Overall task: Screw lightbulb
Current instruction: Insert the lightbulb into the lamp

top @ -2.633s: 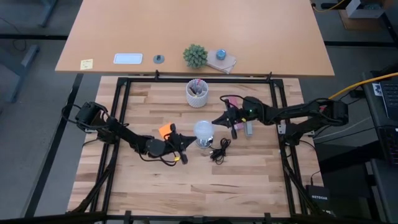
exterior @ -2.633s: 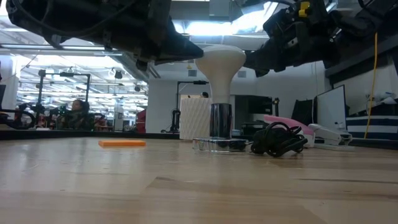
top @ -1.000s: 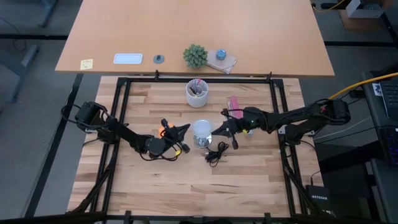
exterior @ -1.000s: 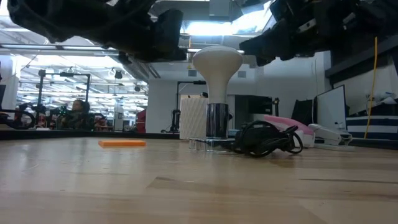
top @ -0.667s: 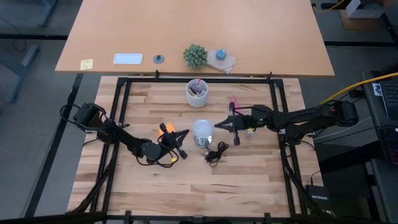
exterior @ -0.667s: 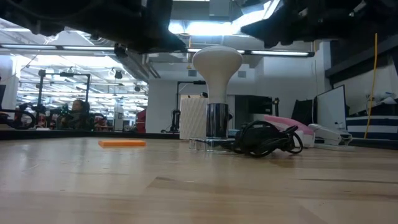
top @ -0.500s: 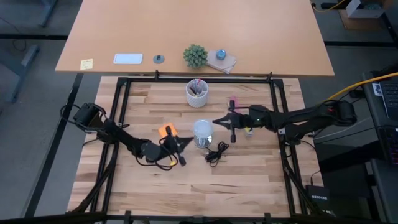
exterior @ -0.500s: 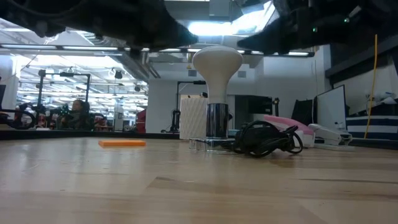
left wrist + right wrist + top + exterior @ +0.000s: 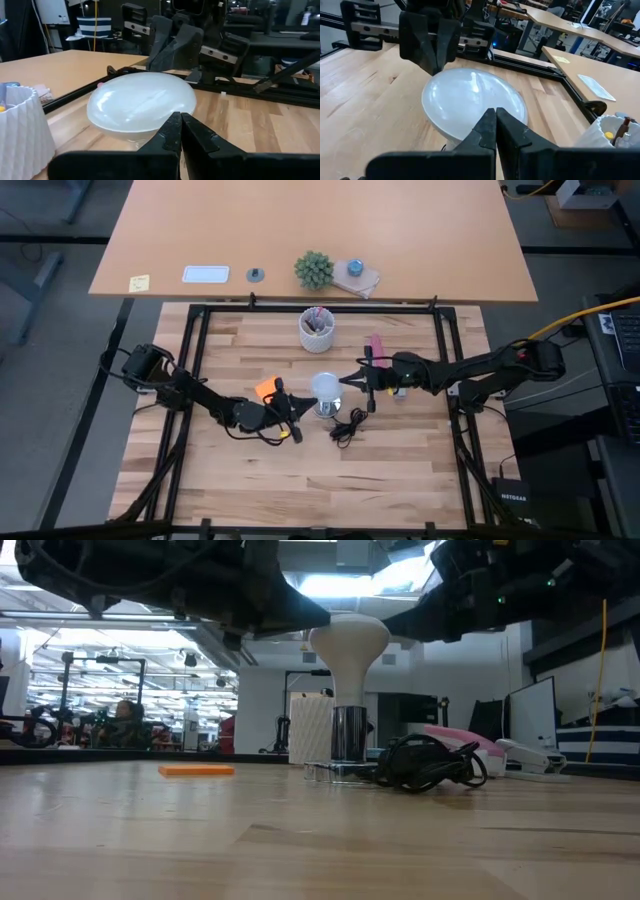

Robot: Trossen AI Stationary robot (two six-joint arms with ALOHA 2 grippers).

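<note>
Wooden table (image 9: pixel 390 470): cup (image 9: pixel 318 330), orange block (image 9: pixel 264 389), cord (image 9: pixel 350 424)

Even, bright overhead light falls across the pale wooden butcher-block table (image 9: pixel 300 470), casting only faint shadows. In the low view, glaring ceiling light panels (image 9: pixel 345 584) backlight the arms into dark silhouettes. Soft reflections gleam on the small white funnel-shaped lightbulb (image 9: pixel 472 102). Both wrist views blur their nearest foreground.
</note>
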